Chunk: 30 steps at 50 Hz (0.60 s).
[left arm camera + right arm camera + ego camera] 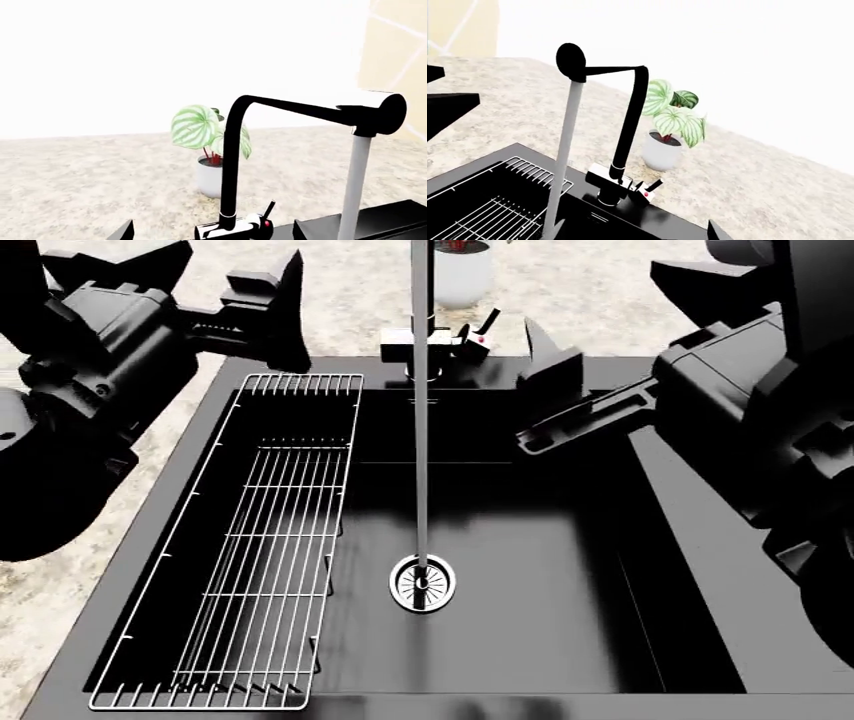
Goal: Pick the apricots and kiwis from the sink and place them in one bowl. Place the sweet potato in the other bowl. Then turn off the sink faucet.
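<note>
The sink (534, 570) is empty of fruit in the head view. You can see only the wire rack (260, 540) on the left side of the frame and the round drain (424, 583) near the middle. No apricots, kiwis, sweet potato or bowls show in any view, so I think that part is done or lies out of sight.

Water (420, 420) runs down in 1 thin stream to the drain, so the faucet (627, 125) is on. Its lever (652, 186) with the small red mark sits by the base, at the top middle of the head view.

Your 2 arms are up at the back of the sink, 1 on each side of the faucet, likely to get at the lever. The right gripper (554, 365) is just right of the lever and nearer to it. The left gripper (274, 305) is in the upper left, well apart. Both jaws hold nothing. I cannot tell how wide they are open.

A potted plant (210, 145) stands on the tabletop (80, 185) behind the faucet, so go in gently.
</note>
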### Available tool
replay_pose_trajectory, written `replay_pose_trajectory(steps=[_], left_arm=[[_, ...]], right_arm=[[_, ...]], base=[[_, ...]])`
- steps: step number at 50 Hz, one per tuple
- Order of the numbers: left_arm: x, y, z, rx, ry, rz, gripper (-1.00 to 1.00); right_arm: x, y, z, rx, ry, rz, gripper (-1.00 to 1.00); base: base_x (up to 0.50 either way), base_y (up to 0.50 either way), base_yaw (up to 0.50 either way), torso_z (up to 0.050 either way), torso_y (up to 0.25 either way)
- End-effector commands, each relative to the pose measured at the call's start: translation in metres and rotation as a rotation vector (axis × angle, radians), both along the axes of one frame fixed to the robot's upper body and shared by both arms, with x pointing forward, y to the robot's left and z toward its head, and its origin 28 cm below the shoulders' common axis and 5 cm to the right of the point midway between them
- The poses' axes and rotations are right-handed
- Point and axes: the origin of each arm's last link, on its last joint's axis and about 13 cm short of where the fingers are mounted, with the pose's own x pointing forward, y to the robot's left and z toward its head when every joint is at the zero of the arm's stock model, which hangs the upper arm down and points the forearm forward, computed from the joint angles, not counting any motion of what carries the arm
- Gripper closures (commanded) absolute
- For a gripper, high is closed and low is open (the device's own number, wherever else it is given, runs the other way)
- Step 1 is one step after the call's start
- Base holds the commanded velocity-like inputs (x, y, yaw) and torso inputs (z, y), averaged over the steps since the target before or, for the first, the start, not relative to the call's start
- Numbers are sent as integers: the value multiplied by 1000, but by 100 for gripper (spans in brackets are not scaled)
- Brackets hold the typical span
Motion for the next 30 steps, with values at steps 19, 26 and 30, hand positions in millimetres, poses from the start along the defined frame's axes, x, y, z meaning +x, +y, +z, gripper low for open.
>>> replay_pose_trajectory(steps=[19, 26, 30], left_arm=[[122, -29, 31, -108, 57, 250, -100], [161, -37, 27, -119, 100, 326, -100], [172, -40, 24, -105, 102, 385, -100]], right_arm=[[97, -29, 24, 73, -88, -163, -100], [148, -40, 29, 138, -64, -212, -100], [189, -51, 33, 230, -44, -225, -100]], base=[[0, 0, 0, 0, 0], [0, 0, 0, 0, 0], [0, 0, 0, 0, 0]])
